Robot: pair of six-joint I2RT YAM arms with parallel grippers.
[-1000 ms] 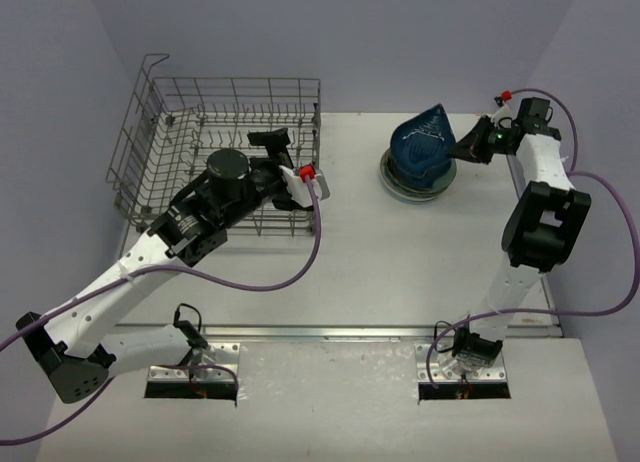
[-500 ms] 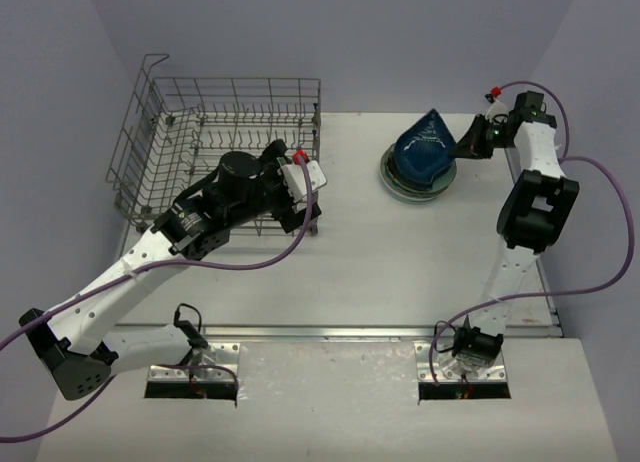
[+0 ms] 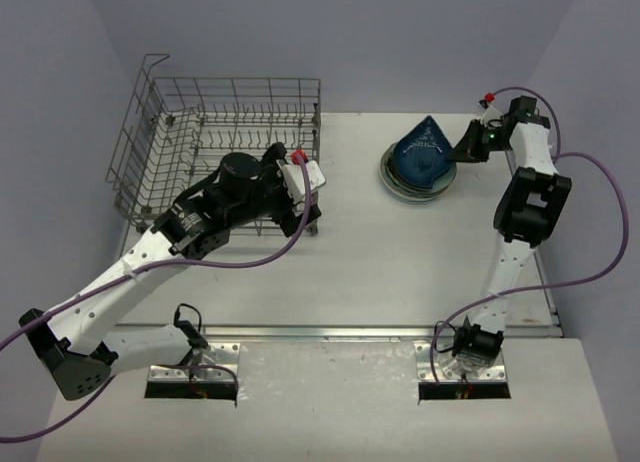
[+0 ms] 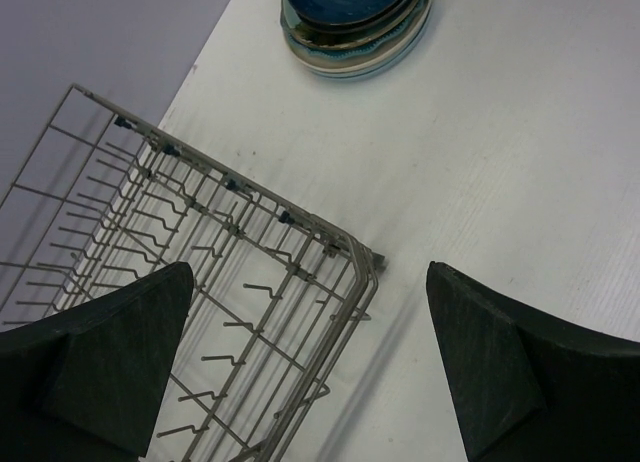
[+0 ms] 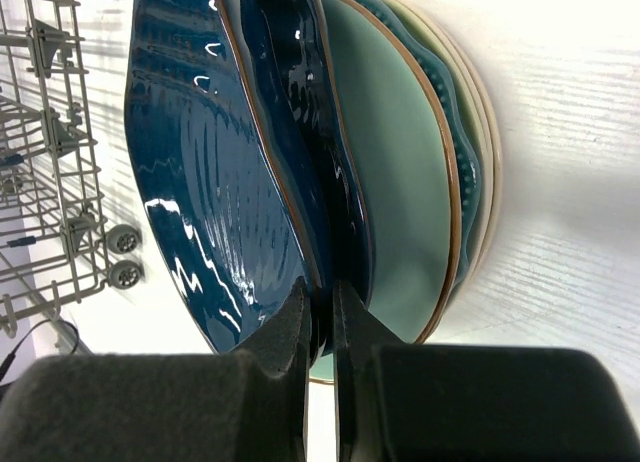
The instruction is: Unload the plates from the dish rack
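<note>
A dark blue plate [image 3: 421,148] [image 5: 210,162] hangs tilted on edge over the stack of plates [image 3: 398,187], with my right gripper [image 3: 466,142] [image 5: 322,300] shut on its rim. Under it lie a teal plate [image 5: 400,182] and paler rims [image 5: 489,182]. The grey wire dish rack [image 3: 200,132] [image 4: 200,242] stands at the back left, and I see no plate among its tines. My left gripper [image 3: 303,190] [image 4: 310,362] hovers open over the rack's near right corner, with nothing between its fingers [image 4: 110,352].
The rack's tall wire sides [image 3: 135,132] rise at the left and back. Purple cables loop from both arms over the table [image 3: 400,272]. Side walls close in on the left and right. The rack's wheels [image 5: 120,257] show beyond the held plate.
My left arm sank a little over the rack's near right corner. My right gripper moved down and turned the dark blue plate more on edge over the stack.
</note>
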